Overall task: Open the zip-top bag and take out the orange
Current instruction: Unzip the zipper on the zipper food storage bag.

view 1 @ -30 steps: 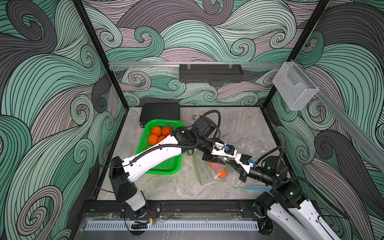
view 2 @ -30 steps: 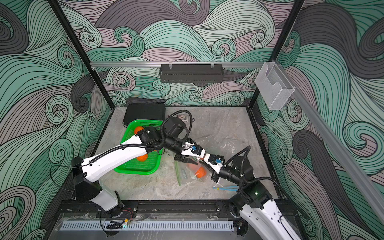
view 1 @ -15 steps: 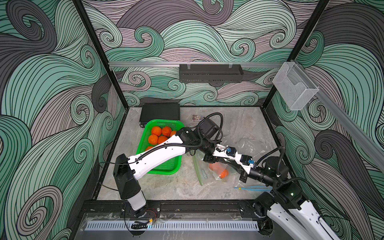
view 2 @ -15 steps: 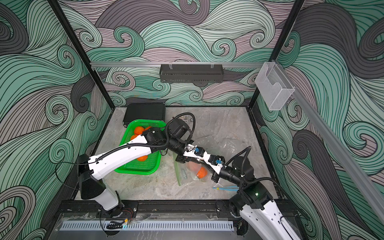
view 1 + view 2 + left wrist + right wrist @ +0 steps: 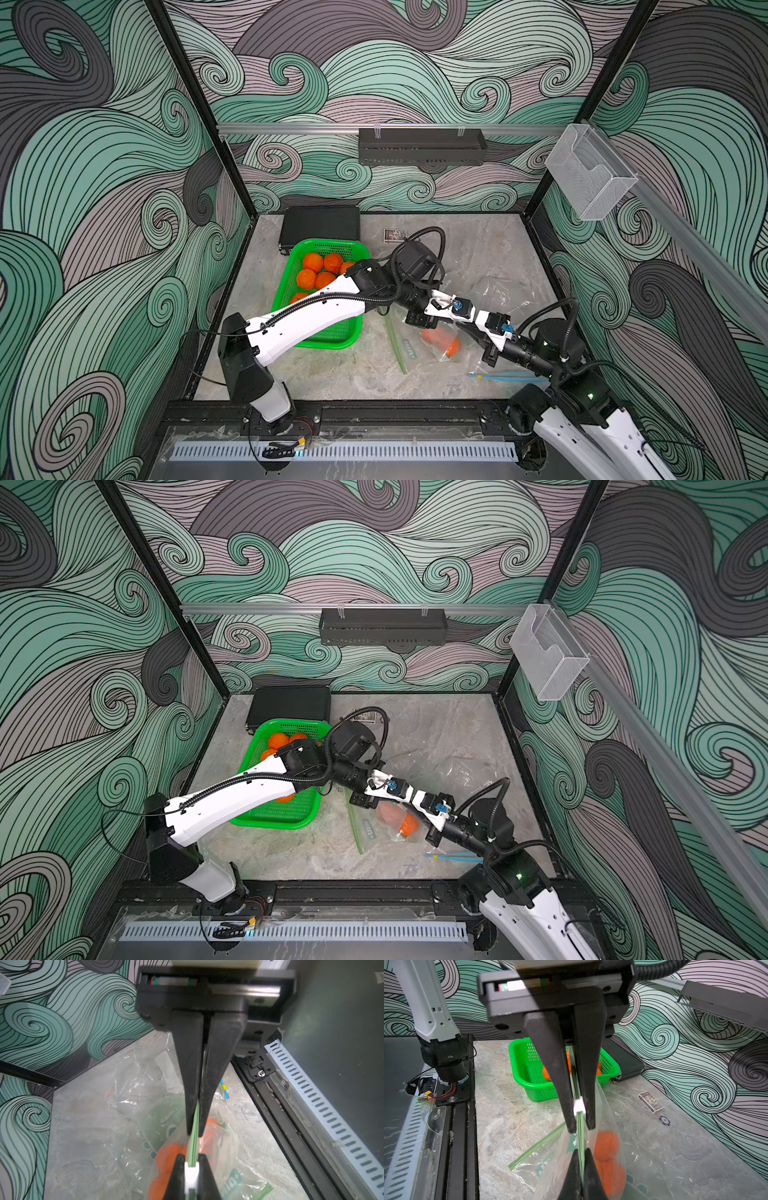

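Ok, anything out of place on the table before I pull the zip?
Nothing spilled or damaged. Only clutter: a spare green-edged zip-top bag lies flat beside the held bag, a blue strip near the front edge, a card box and chip toward the back.

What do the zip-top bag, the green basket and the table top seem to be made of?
The zip-top bag: thin clear plastic film, glossy; it wrinkles and the orange shows through.
The green basket: rigid moulded plastic, perforated walls.
The table top: matte grey veined stone, or perhaps laminate imitating it.
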Robot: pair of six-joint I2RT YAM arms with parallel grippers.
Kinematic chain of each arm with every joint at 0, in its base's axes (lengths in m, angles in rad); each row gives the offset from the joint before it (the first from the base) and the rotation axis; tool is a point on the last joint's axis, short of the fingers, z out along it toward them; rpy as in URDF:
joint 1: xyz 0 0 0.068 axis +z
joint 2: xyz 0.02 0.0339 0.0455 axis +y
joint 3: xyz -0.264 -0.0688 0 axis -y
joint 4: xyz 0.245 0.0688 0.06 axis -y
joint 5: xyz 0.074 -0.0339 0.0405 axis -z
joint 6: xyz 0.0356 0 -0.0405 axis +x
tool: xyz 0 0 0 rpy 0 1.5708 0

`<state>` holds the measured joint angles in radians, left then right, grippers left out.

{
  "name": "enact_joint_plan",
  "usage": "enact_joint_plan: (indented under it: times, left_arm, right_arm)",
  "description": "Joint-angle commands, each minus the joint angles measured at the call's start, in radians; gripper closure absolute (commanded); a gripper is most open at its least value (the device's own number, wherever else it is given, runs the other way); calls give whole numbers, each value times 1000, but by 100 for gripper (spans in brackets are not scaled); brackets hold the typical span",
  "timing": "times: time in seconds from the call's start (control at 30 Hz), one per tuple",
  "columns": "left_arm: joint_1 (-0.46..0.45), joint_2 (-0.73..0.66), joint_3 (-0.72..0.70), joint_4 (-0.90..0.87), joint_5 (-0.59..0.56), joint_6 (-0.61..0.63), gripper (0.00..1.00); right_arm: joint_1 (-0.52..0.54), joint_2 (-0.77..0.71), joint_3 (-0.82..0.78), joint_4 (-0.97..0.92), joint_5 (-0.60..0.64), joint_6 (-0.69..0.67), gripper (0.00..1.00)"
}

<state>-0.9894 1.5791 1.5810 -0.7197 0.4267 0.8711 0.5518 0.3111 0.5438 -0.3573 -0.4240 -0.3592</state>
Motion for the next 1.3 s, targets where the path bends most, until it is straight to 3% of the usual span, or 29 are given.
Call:
enact_joint_plan:
  times: [0.0,0.63,1.27]
  left_arm:
    - [60,-62,-30,-61,-157,5,100]
    - [279,-284,-175,-103,-192,-16,100]
    - [336,-394,-296,-74,-223,-9,98]
  right_arm:
    - [2,-52,9,3,62,5,100]
    - [0,-147,30,-106,142,-4,100]
    - [0,-156,39,-121,146,-2,100]
